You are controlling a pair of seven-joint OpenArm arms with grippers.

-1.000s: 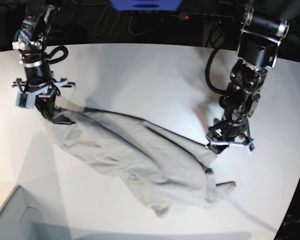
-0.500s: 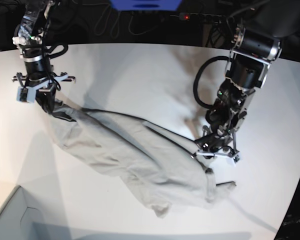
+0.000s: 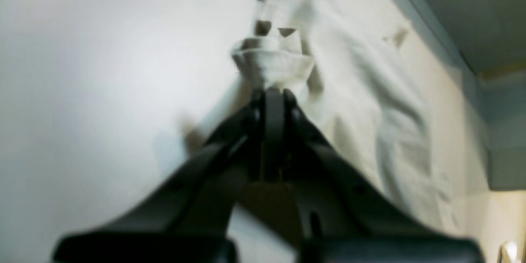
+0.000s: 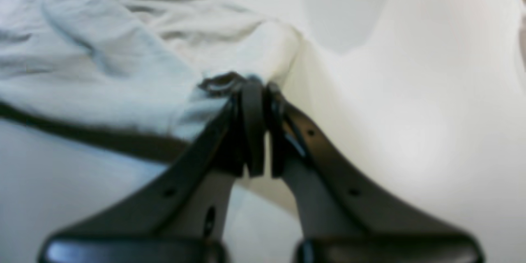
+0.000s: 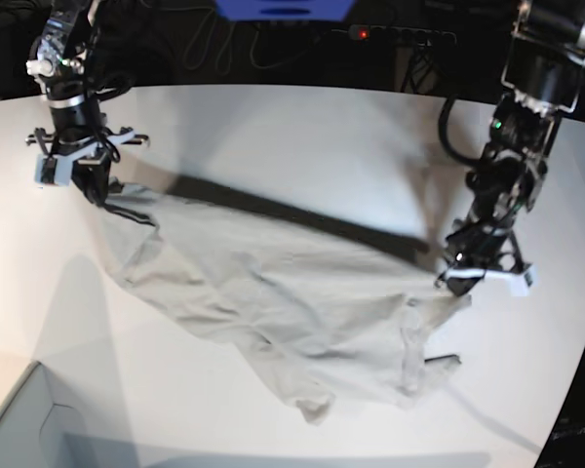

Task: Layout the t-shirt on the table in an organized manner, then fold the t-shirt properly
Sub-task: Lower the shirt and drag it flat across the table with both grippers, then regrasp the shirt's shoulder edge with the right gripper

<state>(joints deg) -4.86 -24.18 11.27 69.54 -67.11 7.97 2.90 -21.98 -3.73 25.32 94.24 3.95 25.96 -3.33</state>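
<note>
Gripping opposite ends of the shirt [image 5: 273, 302], both arms hold it taut to spread it: the left gripper [image 5: 480, 278] has its jaws closed on a bunched edge, the right gripper [image 5: 90, 185] clamps another corner (wrist views confirm both pinches). Its long axis runs diagonally across the tabletop [image 5: 273, 136], from far right-arm side toward the near left-arm side, mostly resting, still crumpled.

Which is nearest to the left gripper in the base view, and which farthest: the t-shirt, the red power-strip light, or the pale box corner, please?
From the left gripper:
1. t-shirt, pinched in it, alongside.
2. red power-strip light, at the far edge behind the table.
3. pale box corner, bottom-left, farthest.
</note>
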